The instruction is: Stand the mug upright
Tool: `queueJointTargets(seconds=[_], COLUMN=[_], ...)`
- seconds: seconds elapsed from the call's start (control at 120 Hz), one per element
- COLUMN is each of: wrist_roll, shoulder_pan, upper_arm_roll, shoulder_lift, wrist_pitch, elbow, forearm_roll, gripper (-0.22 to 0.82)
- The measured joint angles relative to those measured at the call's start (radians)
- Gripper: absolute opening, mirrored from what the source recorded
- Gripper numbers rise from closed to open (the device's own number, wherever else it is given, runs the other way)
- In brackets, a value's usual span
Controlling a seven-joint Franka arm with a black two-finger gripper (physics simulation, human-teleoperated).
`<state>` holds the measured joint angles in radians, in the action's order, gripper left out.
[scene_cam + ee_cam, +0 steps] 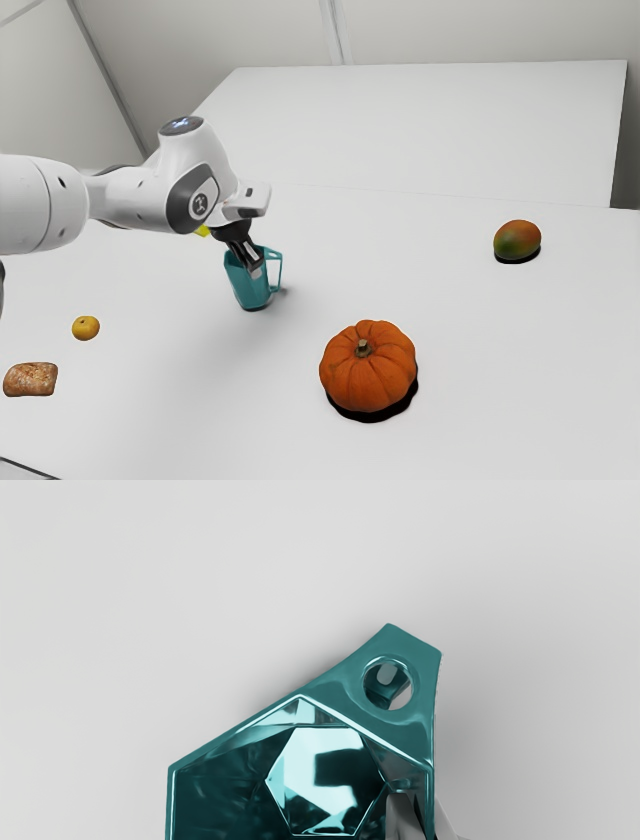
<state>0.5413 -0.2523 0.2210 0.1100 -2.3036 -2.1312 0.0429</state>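
Pinching, with the black two-finger gripper [255,264], the thin side wall of the glossy teal, six-sided mug [249,286]. Parted only slightly at the tips, by about the thickness of that wall, and not pressed bare against each other. In the wrist view, reaching down inside the mouth with one grey finger [400,820], and along the outside of the same wall with the other finger [444,825]. Gripping the side just next to the one with the broad teal handle [425,680], pierced by a round hole, and clear of that handle.

Mouth up and near upright in the exterior view, at the white table [480,320], below the end of the white jointed arm [130,198]. Open to view down to the shiny hexagonal floor in the wrist view. Cannot tell the exact contact between base and table.

Towards the exterior view's right and nearer its camera, a round, ribbed orange pumpkin [368,375], well apart from the mug. Farther off, also to the exterior view's right, an oval red-and-green mango [517,240]. To the exterior view's left, a small round yellow-orange fruit [86,328], near a brown, crusty piece of bread [30,379].
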Motion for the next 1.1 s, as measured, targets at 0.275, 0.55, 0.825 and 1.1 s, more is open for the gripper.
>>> queueJointTargets(seconds=[0.275,0.55,0.825,1.1], wrist_roll=[-0.010,-0.041,-0.105,-0.151], shoulder_pan=[-0.001,0.068,0.261,0.328], upper_arm_roll=[0.000,-0.098,-0.212,-0.259], shoulder_lift=[-0.030,-0.069,-0.041,-0.023], wrist_pitch=[0.010,0.176,0.463,0.638], elbow=[0.002,0.234,0.504,0.617], forearm_roll=[0.006,0.005,0.003,-0.004], gripper=[0.33,0.53,0.58,0.60])
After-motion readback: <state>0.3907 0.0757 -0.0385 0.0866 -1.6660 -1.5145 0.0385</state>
